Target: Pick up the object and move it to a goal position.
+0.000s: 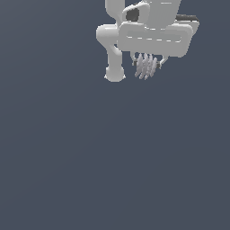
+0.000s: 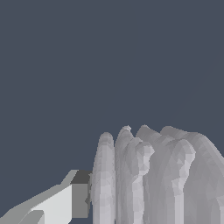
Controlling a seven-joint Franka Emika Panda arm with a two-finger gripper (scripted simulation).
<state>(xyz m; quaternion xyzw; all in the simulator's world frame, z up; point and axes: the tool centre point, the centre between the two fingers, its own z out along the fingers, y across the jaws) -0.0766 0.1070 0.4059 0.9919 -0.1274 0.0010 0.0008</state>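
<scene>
The object (image 1: pixel 146 66) is a small pale grey ribbed lump of several thin parallel fins. In the exterior view it hangs just under the white gripper bar (image 1: pixel 155 39), near the top of the picture. My gripper (image 1: pixel 147 65) is shut on it, with a dark fingertip showing at each side of the fins. In the wrist view the object (image 2: pixel 153 175) fills the near part of the picture. One finger (image 2: pixel 74 197) presses against its side. The other finger is hidden behind the fins.
A plain dark grey-blue surface (image 1: pixel 90 157) fills both views. Part of the white arm (image 1: pixel 112 49) hangs at the exterior view's left of the gripper. Nothing else shows.
</scene>
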